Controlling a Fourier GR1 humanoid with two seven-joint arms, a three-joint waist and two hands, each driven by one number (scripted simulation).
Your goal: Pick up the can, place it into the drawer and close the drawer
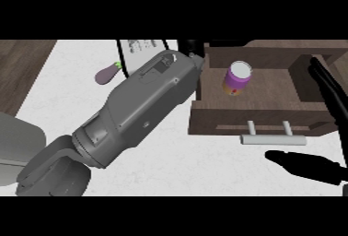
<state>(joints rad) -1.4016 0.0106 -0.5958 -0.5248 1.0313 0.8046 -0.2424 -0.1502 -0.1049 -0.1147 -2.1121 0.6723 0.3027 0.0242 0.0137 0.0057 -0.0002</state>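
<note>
Right hand (306,167) to the right of drawer's can (238,79)

An eggplant (107,74) lies on the white speckled counter (204,166), purple with a small green stem end pointing up and to the right. Just to its right, at the far edge of the counter, sits a white card with dark print (139,50), bordered in black; its lower part is hidden, and the print is too small to read. Along the left side, the counter gives way to a dark wood-grain floor (20,69).
</note>
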